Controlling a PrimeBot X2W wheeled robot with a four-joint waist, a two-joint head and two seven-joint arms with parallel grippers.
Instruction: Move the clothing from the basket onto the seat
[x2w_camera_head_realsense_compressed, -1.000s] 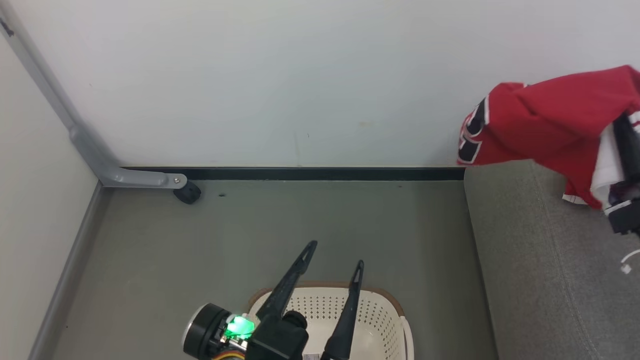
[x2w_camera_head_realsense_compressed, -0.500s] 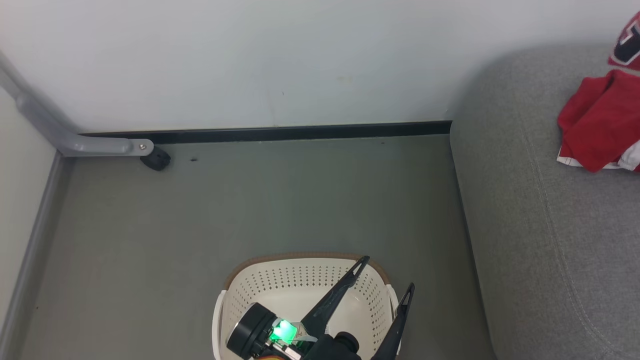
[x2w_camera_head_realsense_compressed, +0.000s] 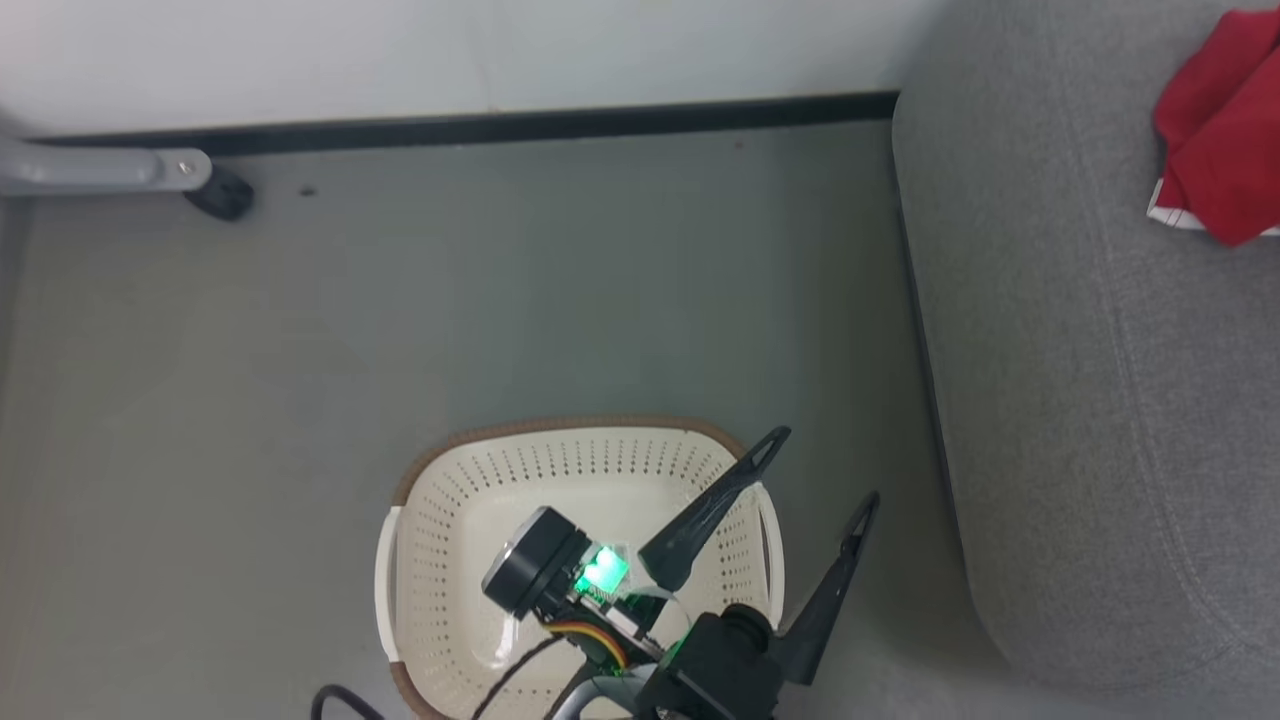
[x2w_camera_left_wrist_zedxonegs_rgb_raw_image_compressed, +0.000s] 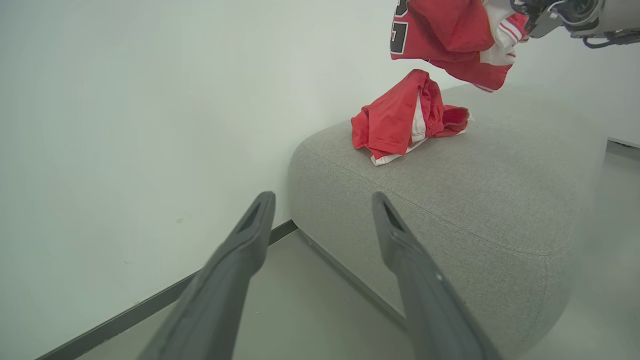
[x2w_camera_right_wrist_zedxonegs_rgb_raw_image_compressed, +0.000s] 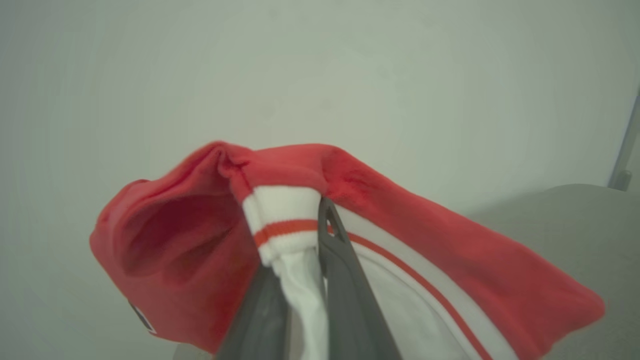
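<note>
Hanging in the upper right of the left wrist view, a red fabric sports garment (x2w_camera_left_wrist_zedxonegs_rgb_raw_image_compressed: 450, 30) with white panels and black white-edged lettering is gripped by the right tool (x2w_camera_left_wrist_zedxonegs_rgb_raw_image_compressed: 530, 20). In the right wrist view that tool's two long dark fingers (x2w_camera_right_wrist_zedxonegs_rgb_raw_image_compressed: 345, 280) are clenched on a white cuff with a red stripe, and the red cloth drapes over both sides of them. Just below the held garment, and apart from it, a second red garment (x2w_camera_left_wrist_zedxonegs_rgb_raw_image_compressed: 400, 120) with white trim lies crumpled on the large grey woven-fabric seat (x2w_camera_left_wrist_zedxonegs_rgb_raw_image_compressed: 475, 190), near its far edge by the white wall (x2w_camera_left_wrist_zedxonegs_rgb_raw_image_compressed: 125, 100). In the head view this lying piece sits at the upper right corner.

At the lower centre of the head view stands the cream-white perforated plastic basket (x2w_camera_head_realsense_compressed: 450, 500), oval with a brown rim, on the grey floor (x2w_camera_head_realsense_compressed: 400, 300) just left of the seat. The left tool (x2w_camera_head_realsense_compressed: 822, 470) is released, fingers spread wide and grasping nothing; one finger crosses the basket's right rim, the other lies over the floor between basket and seat. A grey metal leg with a black caster (x2w_camera_head_realsense_compressed: 220, 192) sits at the upper left, against the black skirting.
</note>
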